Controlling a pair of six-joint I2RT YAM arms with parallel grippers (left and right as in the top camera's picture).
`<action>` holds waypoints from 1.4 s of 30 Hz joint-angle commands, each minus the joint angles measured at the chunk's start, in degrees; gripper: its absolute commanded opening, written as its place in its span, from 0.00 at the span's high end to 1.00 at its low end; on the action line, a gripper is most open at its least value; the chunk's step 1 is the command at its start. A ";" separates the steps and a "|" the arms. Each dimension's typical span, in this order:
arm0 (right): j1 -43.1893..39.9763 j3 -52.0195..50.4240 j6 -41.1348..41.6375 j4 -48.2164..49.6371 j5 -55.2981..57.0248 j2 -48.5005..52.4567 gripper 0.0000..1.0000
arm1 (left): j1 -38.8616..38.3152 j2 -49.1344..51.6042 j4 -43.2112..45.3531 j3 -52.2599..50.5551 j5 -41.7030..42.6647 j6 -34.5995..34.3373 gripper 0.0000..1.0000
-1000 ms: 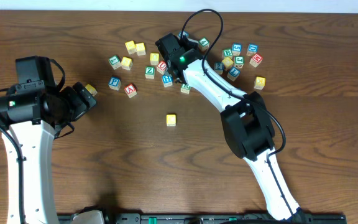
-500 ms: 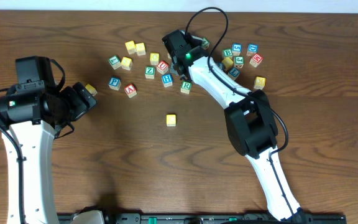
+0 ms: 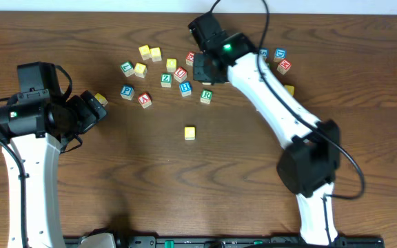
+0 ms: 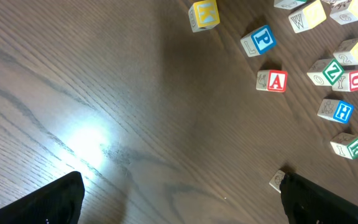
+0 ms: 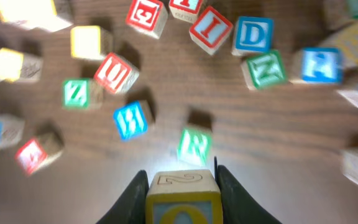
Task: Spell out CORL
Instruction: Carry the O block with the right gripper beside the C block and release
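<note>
My right gripper (image 5: 182, 198) is shut on a yellow-edged cube (image 5: 182, 200) with an O on its near face and a 2 on top, held above the table. In the overhead view the right gripper (image 3: 203, 69) hangs over the letter cluster. The green R cube (image 5: 194, 145) lies just ahead of it and also shows from overhead (image 3: 207, 96). A lone yellow-topped cube (image 3: 189, 132) lies nearer the table's middle. I cannot make out the blue L cube. My left gripper (image 4: 179, 208) is open and empty at the left (image 3: 92, 110).
Loose letter cubes lie scattered at the back: blue H (image 5: 130, 120), red U (image 5: 117, 72), green Z (image 5: 76, 93), blue P (image 3: 127, 91), red A (image 3: 145, 100). A yellow K cube (image 4: 204, 14) sits near the left gripper. More cubes lie at the back right (image 3: 281, 62).
The right arm has swung its elbow to the right and lifted over the cluster with the cube in its fingers. The left arm has not moved.
</note>
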 commanded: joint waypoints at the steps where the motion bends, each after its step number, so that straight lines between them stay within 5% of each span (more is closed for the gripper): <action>1: 1.38 -0.92 -3.06 -7.34 -2.34 0.48 0.75 | 0.13 0.24 -0.09 0.83 -0.13 0.50 0.01; 15: 9.86 -22.91 11.63 4.02 -1.31 2.40 0.77 | 0.13 0.24 -0.11 0.85 -0.13 0.50 0.01; 42: 10.03 -23.45 10.40 8.48 4.28 2.32 0.66 | 0.13 1.84 -0.35 0.72 -0.09 0.52 0.01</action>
